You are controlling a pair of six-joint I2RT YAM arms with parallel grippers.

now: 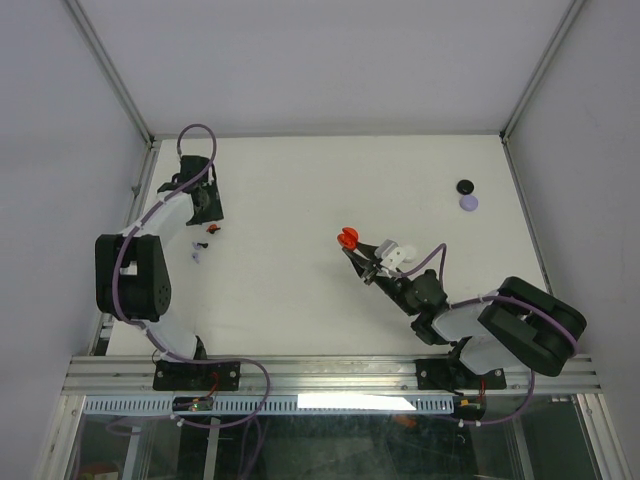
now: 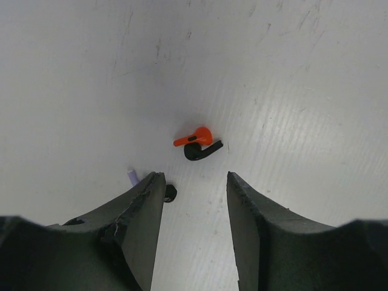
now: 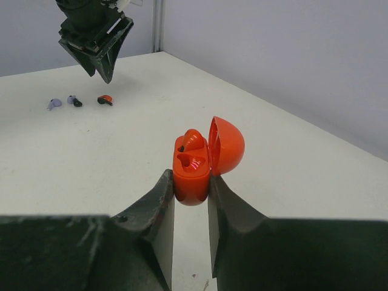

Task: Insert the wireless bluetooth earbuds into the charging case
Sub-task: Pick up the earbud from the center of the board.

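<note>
My right gripper (image 3: 191, 182) is shut on the red charging case (image 3: 193, 176), held off the table with its lid open. One red earbud (image 3: 193, 140) sits in a slot of the case. The case (image 1: 347, 238) shows mid-table in the top view. A red earbud (image 2: 195, 136) lies on the table against a black earbud (image 2: 200, 150). My left gripper (image 2: 194, 182) hangs open just short of them, nothing between its fingers. Another black earbud (image 2: 170, 193) lies by its left finger, and a lavender earbud (image 2: 132, 176) peeks out behind that finger.
A black round case (image 1: 465, 187) and a lavender one (image 1: 468, 203) lie at the far right of the table. The table's left edge and a frame post (image 1: 140, 190) run close beside the left arm. White walls enclose the table.
</note>
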